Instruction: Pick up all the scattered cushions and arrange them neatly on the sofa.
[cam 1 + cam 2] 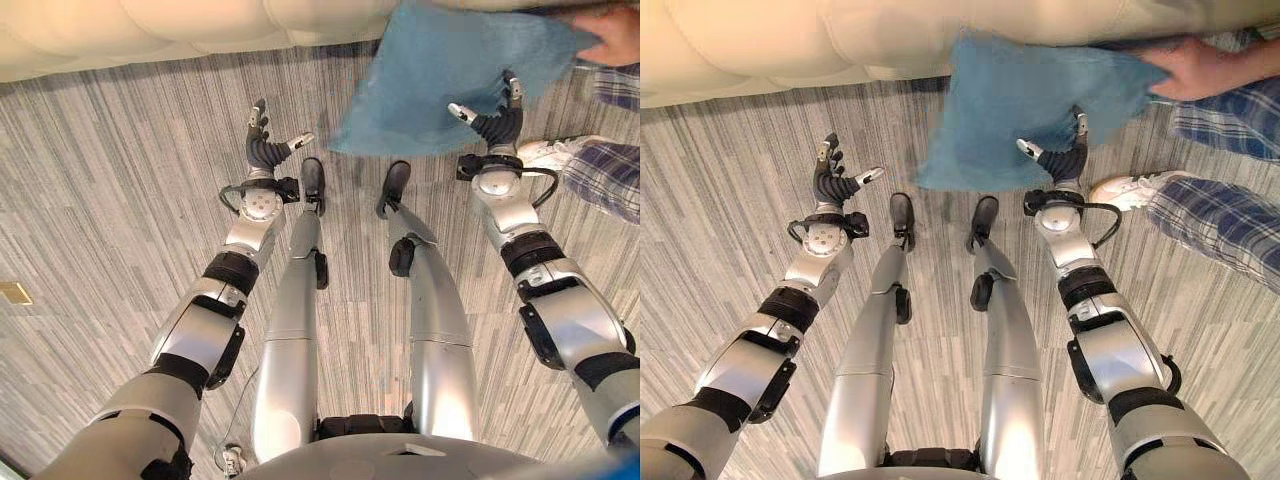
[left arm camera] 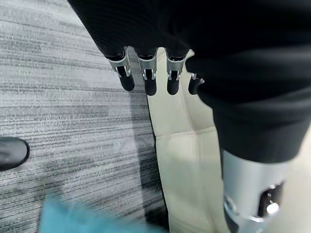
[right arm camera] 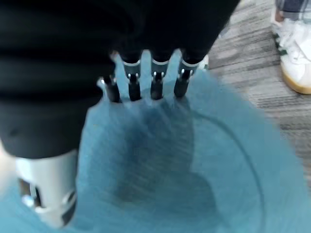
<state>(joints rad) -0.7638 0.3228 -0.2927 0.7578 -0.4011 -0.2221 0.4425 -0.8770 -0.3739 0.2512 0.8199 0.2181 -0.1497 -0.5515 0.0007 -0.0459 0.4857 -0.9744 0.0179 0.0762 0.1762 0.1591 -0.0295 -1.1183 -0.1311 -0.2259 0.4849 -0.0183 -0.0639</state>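
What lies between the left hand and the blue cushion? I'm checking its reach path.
Bare grey carpet separates the open left hand from the blue cushion, per the right eye view.

1. The left arm (image 1: 215,320) and right arm (image 1: 560,310) wear smooth silver-grey shells, broken by black bands at the joints.
2. Each wrist ends in a round silver disc (image 1: 260,205) dotted with small dark screw holes, with a black collar round it.
3. The left robot hand (image 1: 265,140) and right robot hand (image 1: 497,118) are sheathed in a dark ribbed cover (image 3: 58,63) - matte black.
4. Their fingers (image 2: 146,80) are short silver links with rounded dark tips.
5. The thumb (image 2: 252,194) is a broad silver-grey shell with a shiny bolt head set in a dark recess.
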